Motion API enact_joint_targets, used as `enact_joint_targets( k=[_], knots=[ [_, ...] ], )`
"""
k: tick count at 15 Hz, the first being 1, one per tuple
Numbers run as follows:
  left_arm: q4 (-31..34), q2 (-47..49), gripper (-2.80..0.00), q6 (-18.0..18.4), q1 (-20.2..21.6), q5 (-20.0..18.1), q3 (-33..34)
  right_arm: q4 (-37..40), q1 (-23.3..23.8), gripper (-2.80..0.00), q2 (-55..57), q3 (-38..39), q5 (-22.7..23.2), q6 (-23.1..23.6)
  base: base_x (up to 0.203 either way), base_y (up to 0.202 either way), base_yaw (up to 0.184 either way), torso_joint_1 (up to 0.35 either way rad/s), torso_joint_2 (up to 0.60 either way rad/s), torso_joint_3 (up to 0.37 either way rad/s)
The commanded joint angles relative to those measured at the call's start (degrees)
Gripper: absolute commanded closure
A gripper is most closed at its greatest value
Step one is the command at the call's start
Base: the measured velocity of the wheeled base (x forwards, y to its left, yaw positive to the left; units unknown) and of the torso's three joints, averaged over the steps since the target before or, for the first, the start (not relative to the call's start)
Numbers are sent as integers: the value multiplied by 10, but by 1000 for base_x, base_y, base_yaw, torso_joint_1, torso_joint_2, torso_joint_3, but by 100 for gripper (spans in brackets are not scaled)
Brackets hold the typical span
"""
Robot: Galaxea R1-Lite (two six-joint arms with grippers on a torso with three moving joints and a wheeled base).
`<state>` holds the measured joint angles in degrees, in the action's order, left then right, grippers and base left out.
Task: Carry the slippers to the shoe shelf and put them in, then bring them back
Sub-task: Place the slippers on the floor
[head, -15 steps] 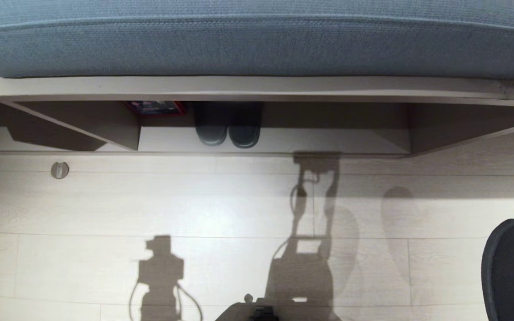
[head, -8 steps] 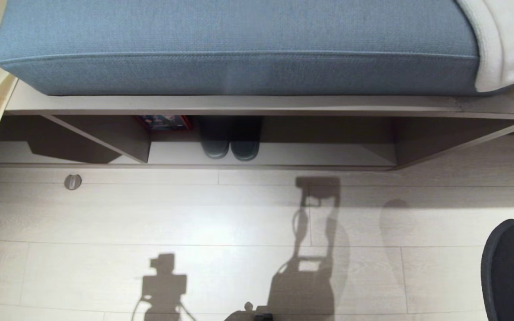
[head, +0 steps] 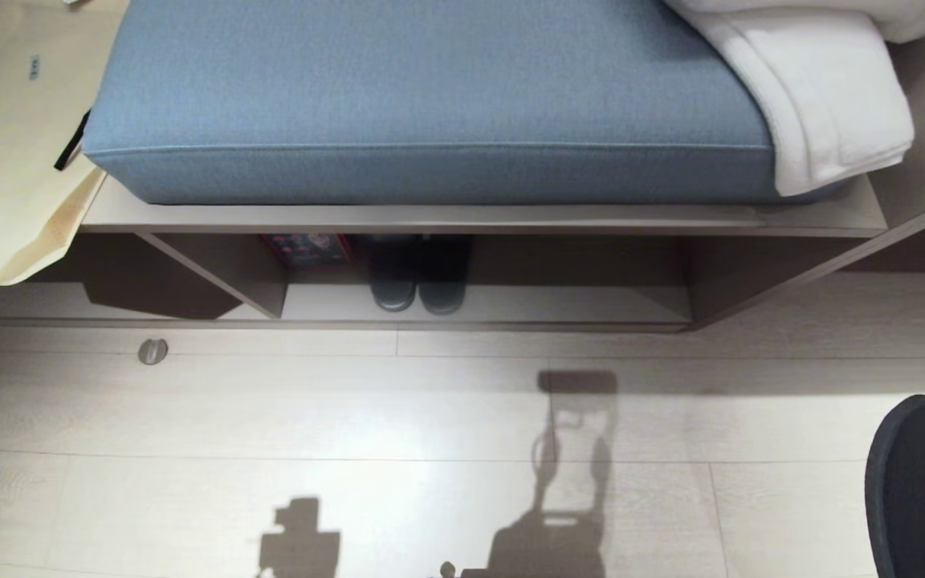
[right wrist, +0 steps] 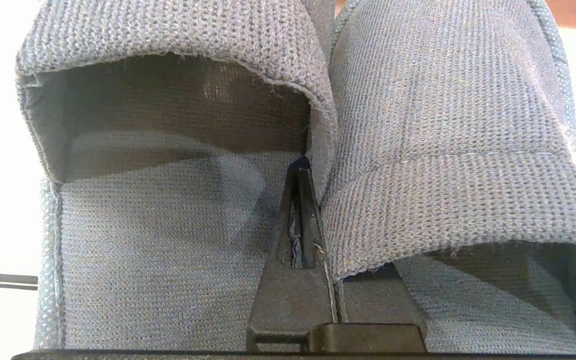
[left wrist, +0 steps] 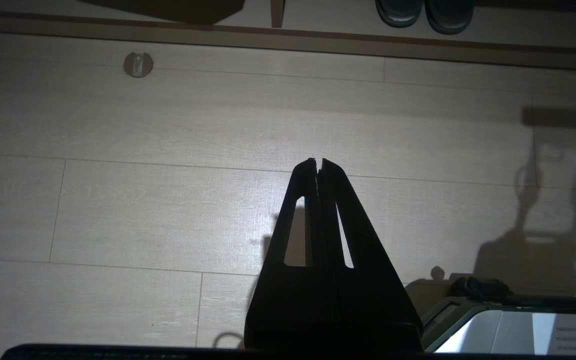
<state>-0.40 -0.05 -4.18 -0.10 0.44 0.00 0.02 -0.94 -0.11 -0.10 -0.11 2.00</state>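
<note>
In the right wrist view the slippers (right wrist: 178, 220) fill the picture as a blue-grey knit pair, side by side, bands over the footbeds. My right gripper (right wrist: 302, 165) is shut on their adjoining inner edges; one finger shows between them and the other is hidden under a band. My left gripper (left wrist: 318, 161) hangs shut and empty over the pale floor. The shoe shelf (head: 527, 303) lies ahead under the bench board, with an upright divider (head: 230, 269). Neither gripper shows in the head view.
A shorter dark pair with grey tips (head: 418, 291) and a red box (head: 310, 249) sit in the shelf. Above are a blue cushion (head: 430, 104), a white towel (head: 824, 96) and a beige paper bag (head: 5, 144). A round floor stop (head: 152, 351) and a dark rounded shape (head: 920, 482) are nearby.
The head view has pulled back and up: the shelf and cushion slid down the picture, and the towel and paper bag came into view. The things themselves have not moved.
</note>
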Motion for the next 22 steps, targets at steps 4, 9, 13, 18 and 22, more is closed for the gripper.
enact_joint_targets(
  k=[4, 9, 13, 18, 22],
  knots=[
    [0, 1, 0, 0, 0, 0, 0, 0, 0, 0, 1, 0, 0, 0, 0, 0, 0, 1, 3, 202],
    [0, 0, 0, 0, 0, 0, 0, 0, 0, 0, 1, 0, -1, -1, 0, 0, 0, 2, 0, 203],
    [0, 0, 0, 0, 0, 0, 0, 0, 0, 0, 1, 0, -1, -2, 0, 0, 0, 2, 4, 202],
    [0, 0, 0, 0, 0, 1, 0, 0, 0, 0, 1, 0, -1, -2, 0, 0, 0, 3, -1, 203],
    [0, 0, 0, 0, 0, 1, 0, 0, 0, 0, 1, 0, -1, -2, 0, 0, 0, 3, 4, 203]
  ],
)
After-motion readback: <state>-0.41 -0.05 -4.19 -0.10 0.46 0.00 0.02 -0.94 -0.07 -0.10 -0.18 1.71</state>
